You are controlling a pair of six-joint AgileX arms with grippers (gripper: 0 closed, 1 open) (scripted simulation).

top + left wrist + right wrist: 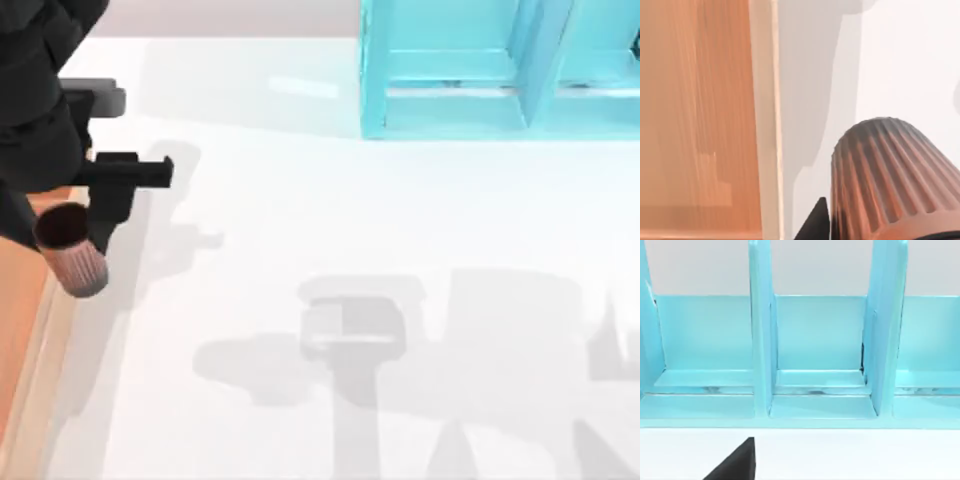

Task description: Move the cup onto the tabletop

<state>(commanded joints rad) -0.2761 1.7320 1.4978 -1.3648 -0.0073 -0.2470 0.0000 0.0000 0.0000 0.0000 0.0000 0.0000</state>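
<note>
The cup (72, 252) is a ribbed reddish-brown tumbler with a dark inside. It hangs above the line where the wooden tray (18, 330) meets the tabletop (350, 220), at the far left. My left gripper (88, 232) is shut on it, reaching in from the upper left. The left wrist view shows the cup's ribbed wall (890, 175) close up, over the tabletop (910, 60) just beside the tray's pale rim (765, 125), with one dark fingertip (815, 225) against it. A dark part of my right gripper (737, 462) faces the shelf.
A turquoise shelf unit (450, 100) stands at the back right, its open compartments (815, 340) seen in the right wrist view. The orange-brown tray (695, 100) runs along the left edge. Arm shadows lie on the white surface at the front middle and right.
</note>
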